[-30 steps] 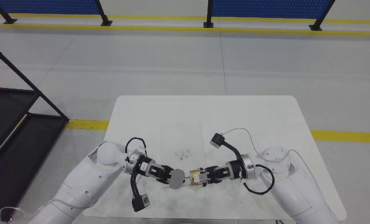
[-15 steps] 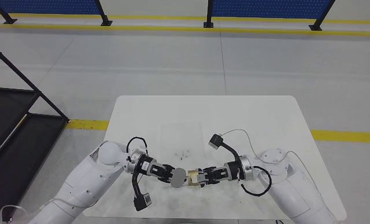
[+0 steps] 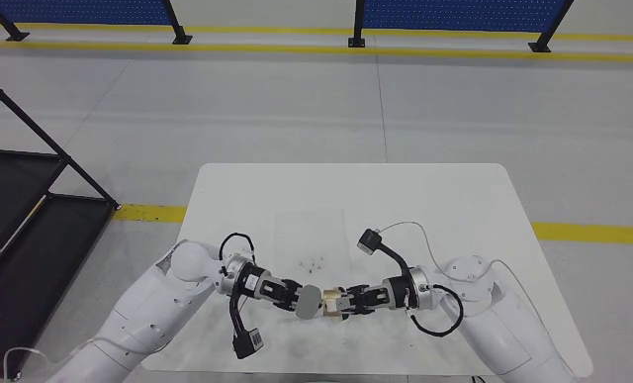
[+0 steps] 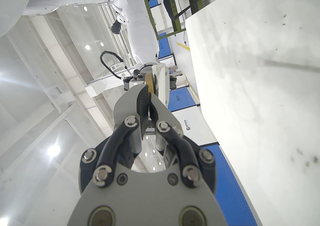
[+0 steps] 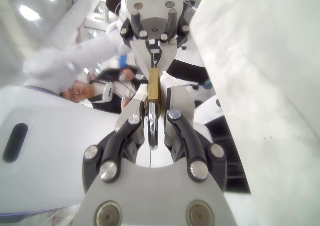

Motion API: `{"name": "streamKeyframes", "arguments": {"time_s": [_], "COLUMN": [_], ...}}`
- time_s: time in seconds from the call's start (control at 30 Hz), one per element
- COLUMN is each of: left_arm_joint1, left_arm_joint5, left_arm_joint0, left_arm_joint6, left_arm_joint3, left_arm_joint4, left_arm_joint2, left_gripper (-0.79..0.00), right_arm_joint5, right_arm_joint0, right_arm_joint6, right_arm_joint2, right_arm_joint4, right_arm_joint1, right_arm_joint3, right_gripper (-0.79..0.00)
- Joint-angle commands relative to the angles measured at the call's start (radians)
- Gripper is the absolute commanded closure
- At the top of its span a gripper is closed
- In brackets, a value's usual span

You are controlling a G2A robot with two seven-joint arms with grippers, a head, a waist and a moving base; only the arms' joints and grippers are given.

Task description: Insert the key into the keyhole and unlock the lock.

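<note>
My white-shelled left arm and right arm carry looped black cables at the wrists, while my left claw and right claw each have a grey base plate with two recessed screws, black linkage bars, silver pins and pale fingers.

Brass padlock aloft, key tip at its base.

No word or number reads clearly — a small square code label sits on the left arm's dangling black unit, and a faint printed mark on a white panel stays illegible.
</note>
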Motion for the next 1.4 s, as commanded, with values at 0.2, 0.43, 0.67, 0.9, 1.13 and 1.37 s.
{"name": "streamKeyframes", "arguments": {"time_s": [0.2, 0.43, 0.67, 0.9, 1.13, 1.37], "left_arm_joint1": [0.002, 0.011, 0.02, 0.021, 0.021, 0.025], "left_arm_joint5": [0.001, 0.001, -0.072, -0.238, -0.238, -0.609], "left_arm_joint0": [0.002, 0.02, 0.058, 0.068, 0.068, 0.028], "left_arm_joint6": [-0.016, -0.031, -0.088, -0.118, -0.118, -0.113], "left_arm_joint3": [-0.002, -0.017, -0.031, -0.01, -0.01, 0.006], "left_arm_joint4": [0.006, -0.004, -0.074, -0.198, -0.198, -0.385], "left_arm_joint2": [-0.005, -0.037, -0.08, -0.089, -0.089, -0.097], "left_gripper": [-0.785, -0.785, -0.785, -0.785, -0.785, -0.785], "right_arm_joint5": [-0.011, -0.029, -0.051, -0.057, -0.057, -0.057], "right_arm_joint0": [-0.012, -0.026, -0.057, -0.075, -0.075, -0.075], "right_arm_joint6": [-0.04, -0.092, -0.185, -0.202, -0.202, -0.202], "right_arm_joint2": [0.007, 0.028, 0.058, 0.065, 0.065, 0.065], "right_arm_joint4": [0.002, -0.01, -0.067, -0.086, -0.086, -0.086], "right_arm_joint1": [0.003, 0.007, 0.014, 0.018, 0.018, 0.018], "right_arm_joint3": [0.001, 0.0, -0.017, -0.027, -0.027, -0.027], "right_gripper": [0.0, 0.0, 0.0, 0.0, 0.0, 0.0]}}
